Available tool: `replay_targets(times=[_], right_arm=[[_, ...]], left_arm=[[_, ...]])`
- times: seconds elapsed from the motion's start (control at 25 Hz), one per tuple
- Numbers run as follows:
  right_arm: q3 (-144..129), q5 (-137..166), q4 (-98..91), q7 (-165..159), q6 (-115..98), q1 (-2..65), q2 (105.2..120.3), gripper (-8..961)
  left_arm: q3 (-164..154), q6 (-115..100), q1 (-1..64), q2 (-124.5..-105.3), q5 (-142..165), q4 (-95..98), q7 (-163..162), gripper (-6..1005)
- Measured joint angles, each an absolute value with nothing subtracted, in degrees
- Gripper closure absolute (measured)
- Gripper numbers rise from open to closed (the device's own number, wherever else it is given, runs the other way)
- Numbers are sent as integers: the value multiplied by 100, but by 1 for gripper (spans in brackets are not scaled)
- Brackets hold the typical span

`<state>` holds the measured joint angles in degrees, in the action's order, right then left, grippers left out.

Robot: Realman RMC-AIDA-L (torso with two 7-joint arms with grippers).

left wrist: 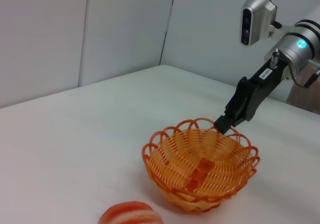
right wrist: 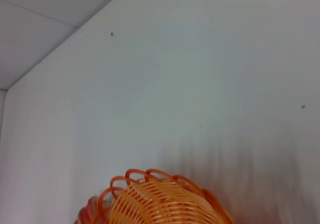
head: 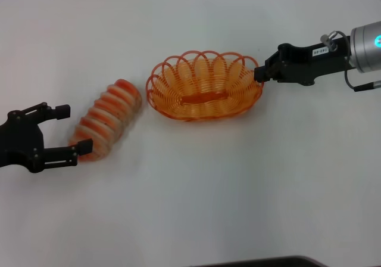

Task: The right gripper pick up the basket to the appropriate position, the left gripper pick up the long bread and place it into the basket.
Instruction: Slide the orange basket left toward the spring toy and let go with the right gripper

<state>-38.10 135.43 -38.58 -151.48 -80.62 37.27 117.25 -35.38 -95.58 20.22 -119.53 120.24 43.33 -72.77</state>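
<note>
While the right gripper (head: 260, 74) pinches the basket (head: 205, 85) by its right-end rim on the white table (head: 238, 189), the left gripper (head: 74, 130) has its fingers apart short of and above the long bread (head: 107, 119)'s near end; letting go of the basket looks next.

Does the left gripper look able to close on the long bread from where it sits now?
Not yet: the left gripper is open, its fingers short of and above the near end of the long bread, with nothing between them; the basket sits clear.
</note>
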Motion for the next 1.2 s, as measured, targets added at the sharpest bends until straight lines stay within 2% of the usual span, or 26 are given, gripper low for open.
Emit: replay_targets(times=[0.28,1.08,1.2], right_arm=[[-3688,13441,-3816,-15203,-7931,3700,11877,882],[-3615,12952,-3345,-15261,-7685,3551,11840,861],[-3508,12952,-3325,-15255,-7735,3539,11829,798]], left_arm=[[-3529,-9550,2021,-11953,12024,4333,-7277,122],[-3537,-9554,2054,-11902,12023,4342,-7250,132],[-3522,-9554,2075,-11900,12023,4342,-7250,133]])
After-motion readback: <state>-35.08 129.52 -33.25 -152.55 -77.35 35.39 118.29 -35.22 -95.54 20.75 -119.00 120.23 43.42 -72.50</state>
